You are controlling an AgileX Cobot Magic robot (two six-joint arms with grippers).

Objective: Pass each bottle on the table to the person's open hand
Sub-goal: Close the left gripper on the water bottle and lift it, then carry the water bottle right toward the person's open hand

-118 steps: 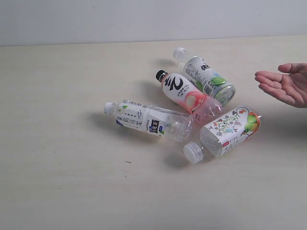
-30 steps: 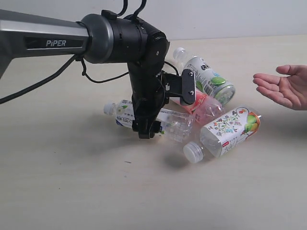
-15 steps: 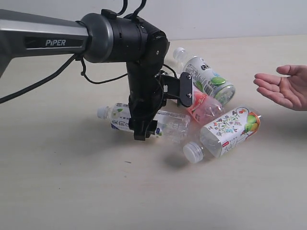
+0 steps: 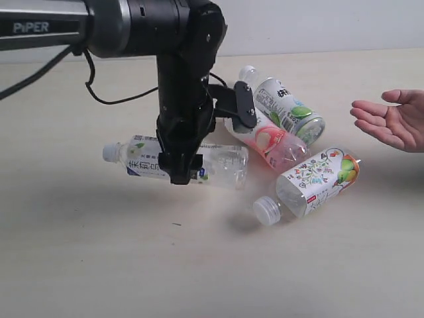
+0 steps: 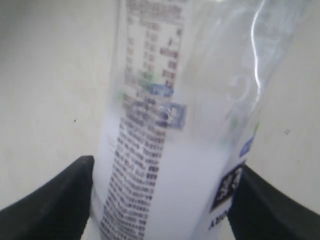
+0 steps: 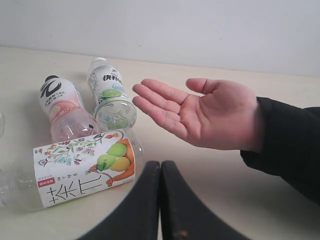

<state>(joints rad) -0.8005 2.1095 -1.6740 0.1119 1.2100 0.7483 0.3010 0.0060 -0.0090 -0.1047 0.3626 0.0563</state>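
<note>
The left end effector (image 4: 180, 173) is clamped across the middle of the blue-text bottle (image 4: 222, 164), one finger on each side of the label, as the left wrist view shows with the bottle (image 5: 165, 125) filling the gap between the black fingers (image 5: 50, 200). That bottle hangs lengthwise, clear of the table (image 4: 99, 265), with a soft shadow beneath it. It is the farthest of the four from the person's open hand (image 4: 394, 119), with its white cap pointing away from the hand. The clear walls show no liquid, so it is probably empty and very light. Its thin plastic will likely dent under a hard squeeze, and the glossy label could let it twist or slide. The mid-body hold looks well placed, since it balances the bottle and leaves its base end free for the palm. The lime bottle (image 4: 285, 109) and the floral bottle (image 4: 315, 179) lie nearest the hand. The black-capped peach bottle (image 4: 271, 146) lies just beyond them on the side away from the hand, touching or nearly touching both. They look equally light and round enough to roll, so each is best gripped across the labelled belly. The right end effector (image 6: 160, 200) is closed on nothing, well back from the hand.
</note>
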